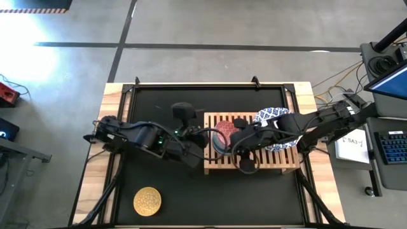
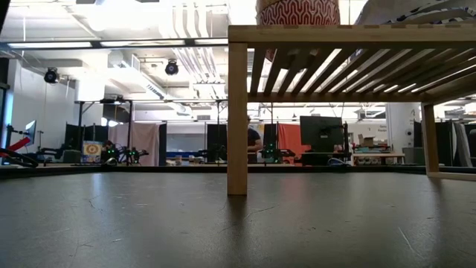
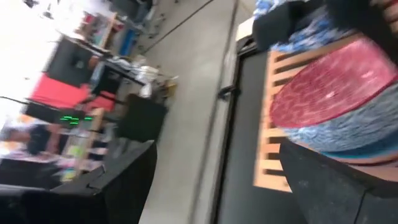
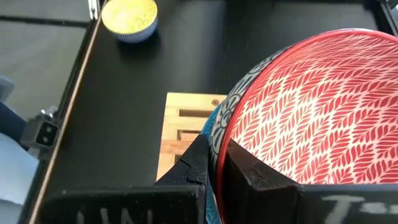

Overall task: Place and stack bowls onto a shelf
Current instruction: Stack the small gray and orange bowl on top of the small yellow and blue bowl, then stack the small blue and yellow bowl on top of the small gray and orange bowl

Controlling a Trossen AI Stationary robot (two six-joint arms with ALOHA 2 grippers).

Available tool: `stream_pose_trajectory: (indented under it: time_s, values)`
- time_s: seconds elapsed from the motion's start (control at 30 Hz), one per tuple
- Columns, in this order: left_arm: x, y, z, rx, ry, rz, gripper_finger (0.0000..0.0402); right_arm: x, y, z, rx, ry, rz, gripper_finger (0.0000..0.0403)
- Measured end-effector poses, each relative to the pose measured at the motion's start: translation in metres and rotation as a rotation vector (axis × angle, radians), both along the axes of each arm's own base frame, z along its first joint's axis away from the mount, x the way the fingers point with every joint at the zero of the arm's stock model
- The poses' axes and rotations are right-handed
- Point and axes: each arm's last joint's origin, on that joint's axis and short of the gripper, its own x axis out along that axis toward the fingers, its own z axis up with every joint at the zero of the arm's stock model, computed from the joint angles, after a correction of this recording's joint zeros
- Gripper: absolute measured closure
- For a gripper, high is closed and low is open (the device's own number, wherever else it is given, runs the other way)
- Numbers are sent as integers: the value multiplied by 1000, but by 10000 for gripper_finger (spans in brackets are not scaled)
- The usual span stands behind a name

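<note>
A: A workshop floor with taped lines surrounds the black-topped counter [image 1: 165, 191], and the light-wood shelf [image 1: 280, 162] sits at about 3 o'clock from the counter's middle.

B: Which step is this?

A: Stacking, I'd say. The red bowl [image 1: 224, 132] rests in a blue-patterned bowl [image 3: 348, 127] on the shelf's 9 o'clock end. The right wrist view shows the right tool [image 4: 214, 168] pressed together on that stack's rim, one finger inside the red bowl, the other outside.

B: So it grips only the red one?

A: A grey-patterned rim [image 4: 233, 106] runs between the fingers too, so I can't tell which rim is pinched. Another white bowl with a blue rim [image 1: 272, 116] lies at 3 o'clock from the red one, under the right arm.

B: And the other arm?

A: The left tool [image 1: 202, 147] hangs spread wide just at the stack's 9 o'clock, holding nothing. The yellow bowl [image 1: 147, 201] waits well apart at 7 o'clock on the counter.

B: Next move?

A: Probably releasing once the bowl is settled, then fetching the yellow one; the pinch should let go without tipping the stack.
</note>
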Motion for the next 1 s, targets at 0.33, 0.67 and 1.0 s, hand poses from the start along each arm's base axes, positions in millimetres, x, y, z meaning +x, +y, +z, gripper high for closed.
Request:
stream_pose_trajectory:
  time_s: [0.33,0.67,1.0]
  values:
    - [-21,-18,11,-194,-43,-126,82,-1,-1,-5,-51,38,18,390]
    - [-23,-26,10,-258,-47,-156,82,-3,-1,-5,-59,52,23,339]
    - [-25,-31,8,-304,-22,-193,82,-8,1,40,-53,-88,59,285]
